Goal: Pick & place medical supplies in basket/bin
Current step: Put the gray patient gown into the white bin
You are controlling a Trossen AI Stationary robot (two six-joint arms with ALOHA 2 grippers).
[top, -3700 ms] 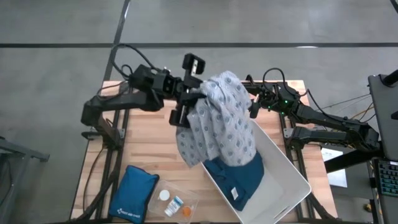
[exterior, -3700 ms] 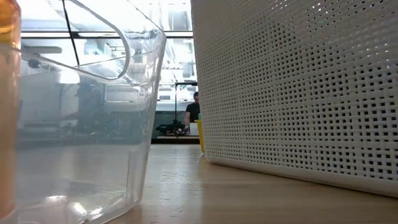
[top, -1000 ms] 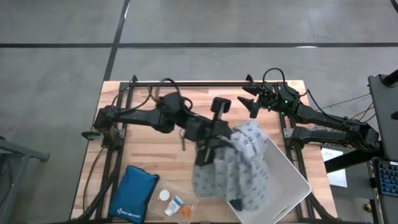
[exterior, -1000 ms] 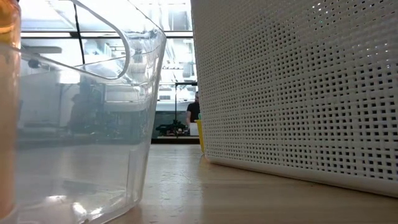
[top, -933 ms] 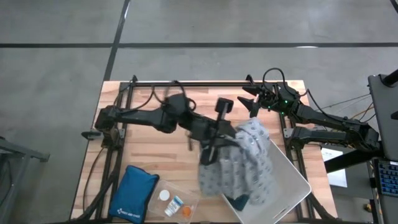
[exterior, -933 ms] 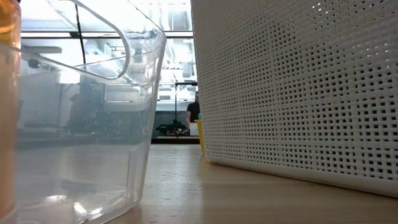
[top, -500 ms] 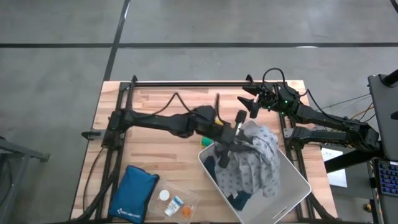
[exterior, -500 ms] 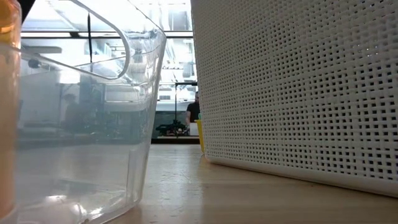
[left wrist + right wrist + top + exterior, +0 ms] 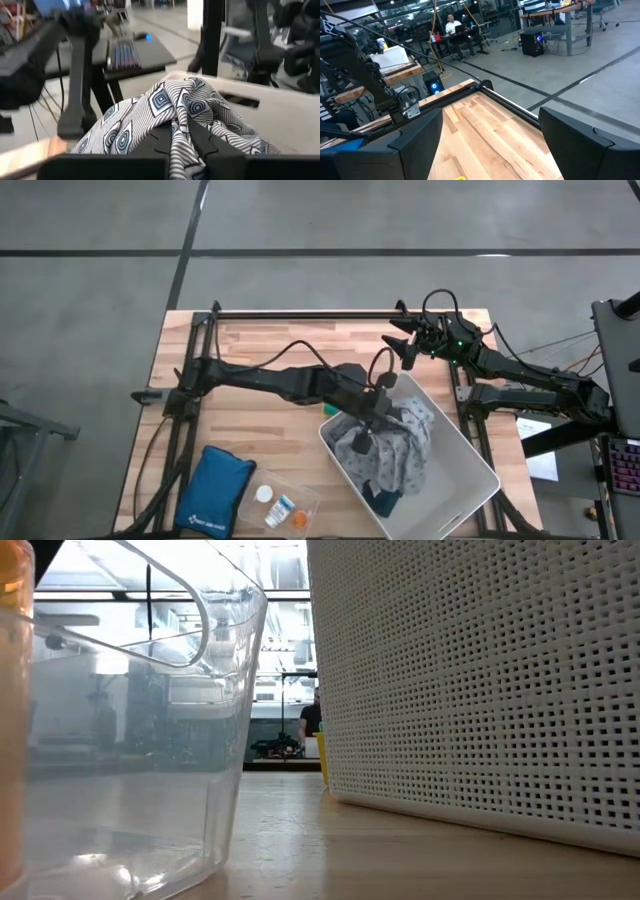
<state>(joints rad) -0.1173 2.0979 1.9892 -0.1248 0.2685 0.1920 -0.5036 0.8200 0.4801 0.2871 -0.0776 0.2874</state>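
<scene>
**Dotted cloth held inside the white basket**

The left gripper point(image 9: 366, 423) reaches over the white basket point(image 9: 470, 448) and its fingers point(image 9: 165, 142) are pressed together on the grey dotted cloth point(image 9: 405, 442). The cloth hangs around the fingers and lies bunched in the basket, on top of a blue garment point(image 9: 384, 501). The right gripper point(image 9: 404, 347) waits near the far table edge, its fingers spread and empty.
</scene>
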